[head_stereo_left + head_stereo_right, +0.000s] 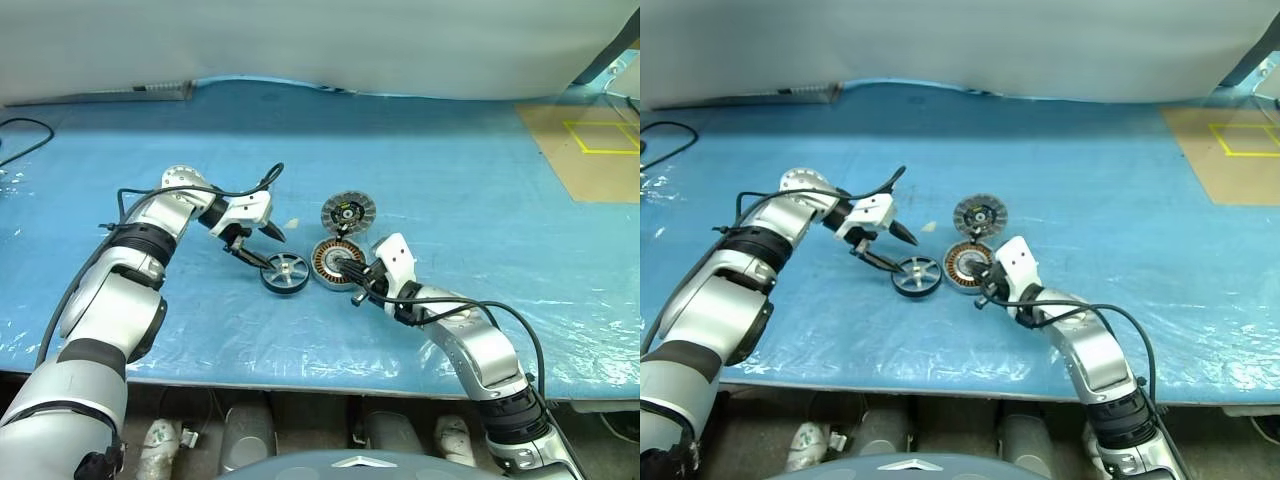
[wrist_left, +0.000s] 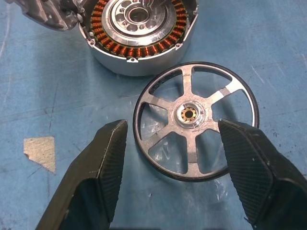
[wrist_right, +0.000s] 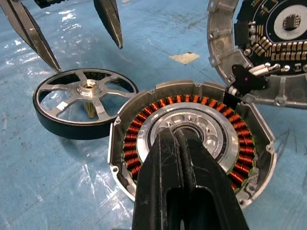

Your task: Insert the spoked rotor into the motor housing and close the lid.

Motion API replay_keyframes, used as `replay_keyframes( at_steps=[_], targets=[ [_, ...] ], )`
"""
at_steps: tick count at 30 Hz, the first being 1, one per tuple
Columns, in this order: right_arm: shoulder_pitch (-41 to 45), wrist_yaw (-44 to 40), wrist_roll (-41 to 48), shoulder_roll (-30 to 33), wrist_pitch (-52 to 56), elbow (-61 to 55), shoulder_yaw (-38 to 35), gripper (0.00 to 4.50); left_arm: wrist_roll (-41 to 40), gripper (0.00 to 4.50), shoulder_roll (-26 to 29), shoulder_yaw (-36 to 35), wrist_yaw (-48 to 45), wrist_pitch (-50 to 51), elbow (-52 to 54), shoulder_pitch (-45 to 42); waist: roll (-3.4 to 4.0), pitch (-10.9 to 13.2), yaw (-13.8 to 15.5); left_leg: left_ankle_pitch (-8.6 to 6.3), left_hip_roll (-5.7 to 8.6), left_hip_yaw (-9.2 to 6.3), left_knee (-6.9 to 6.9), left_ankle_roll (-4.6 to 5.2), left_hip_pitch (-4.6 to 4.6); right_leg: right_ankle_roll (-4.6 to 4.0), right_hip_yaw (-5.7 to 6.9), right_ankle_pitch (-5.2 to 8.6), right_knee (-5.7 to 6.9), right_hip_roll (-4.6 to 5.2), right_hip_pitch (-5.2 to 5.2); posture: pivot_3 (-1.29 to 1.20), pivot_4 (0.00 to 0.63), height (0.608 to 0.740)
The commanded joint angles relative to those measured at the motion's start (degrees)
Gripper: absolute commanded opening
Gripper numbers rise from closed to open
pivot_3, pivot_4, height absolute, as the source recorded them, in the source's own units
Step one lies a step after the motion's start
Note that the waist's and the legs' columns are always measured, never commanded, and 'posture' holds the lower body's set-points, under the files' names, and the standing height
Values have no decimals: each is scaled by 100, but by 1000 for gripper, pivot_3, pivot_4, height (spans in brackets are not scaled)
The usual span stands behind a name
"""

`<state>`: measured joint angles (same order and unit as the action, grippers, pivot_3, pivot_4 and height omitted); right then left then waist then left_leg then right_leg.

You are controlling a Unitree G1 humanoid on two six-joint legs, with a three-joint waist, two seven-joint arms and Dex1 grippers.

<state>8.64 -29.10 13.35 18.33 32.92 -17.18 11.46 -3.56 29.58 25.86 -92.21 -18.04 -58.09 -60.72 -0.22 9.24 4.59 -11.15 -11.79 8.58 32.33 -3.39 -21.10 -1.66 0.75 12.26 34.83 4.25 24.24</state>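
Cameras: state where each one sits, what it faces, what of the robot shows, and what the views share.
Head, both eyes: looks down at the blue table; both arms show.
Left wrist: looks past the open left gripper at the spoked rotor.
Right wrist: looks along the shut right gripper resting on the motor housing, with the lid behind.
Shared: rotor and housing.

The right tool [image 3: 184,143], fingers pressed together, rests its tips on the dark centre of the motor housing [image 3: 192,139]. The spoked rotor [image 3: 84,103] lies just beside it on the blue bench [image 3: 158,43], the left tool [image 3: 72,43] spread above it, and the lid [image 3: 261,48] tilts behind
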Motion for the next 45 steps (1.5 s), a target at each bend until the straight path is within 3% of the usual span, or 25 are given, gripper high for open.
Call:
replay_keyframes(
  at_steps=[1, 14, 29, 32, 36, 45],
  targets=[
    [5, 29, 24, -18, -93, -247, -76, 0, -118, 3199, -25, 142, -29, -134, -36, -180, 0, 0, 1, 0, 0, 0, 0, 0, 0, 0, 0, 0, 0, 0, 0, 0, 150, 740],
    [24, 63, 13, -52, -124, -216, -55, 0, 121, 3199, -127, 429, -29, -303, -256, -118, -1, 1, 4, 0, -1, -1, 0, 0, 2, 2, 0, -1, 0, 0, -2, 0, 150, 740],
    [11, 32, 38, -43, -138, -234, -78, 0, 609, 3199, -293, 35, 7, -412, -204, 88, -1, 0, 5, 0, 0, -1, 1, 0, 6, 2, 0, -1, 0, 1, -7, 0, 150, 740],
    [9, 25, 46, -40, -128, -243, -81, 0, 646, 2616, -299, -69, -1, -379, -90, 163, -1, 1, 7, 0, 0, -1, 1, 0, 6, 0, 0, 0, 0, 1, -7, 0, 150, 740],
    [13, -8, 72, -35, -120, -251, -83, 0, 622, 1404, -240, -201, -20, -275, 137, 258, -1, 0, 16, 0, 0, -1, 1, 0, 12, -1, 0, 0, 0, 1, -12, 0, 150, 740],
    [-31, -250, 273, 36, -167, -467, -221, 0, 281, 1325, 204, -358, -29, 169, 890, 408, -1, 1, 15, 0, -3, -1, -2, 0, 13, -2, 2, 1, -1, 0, -12, 0, 150, 740]
  ],
)
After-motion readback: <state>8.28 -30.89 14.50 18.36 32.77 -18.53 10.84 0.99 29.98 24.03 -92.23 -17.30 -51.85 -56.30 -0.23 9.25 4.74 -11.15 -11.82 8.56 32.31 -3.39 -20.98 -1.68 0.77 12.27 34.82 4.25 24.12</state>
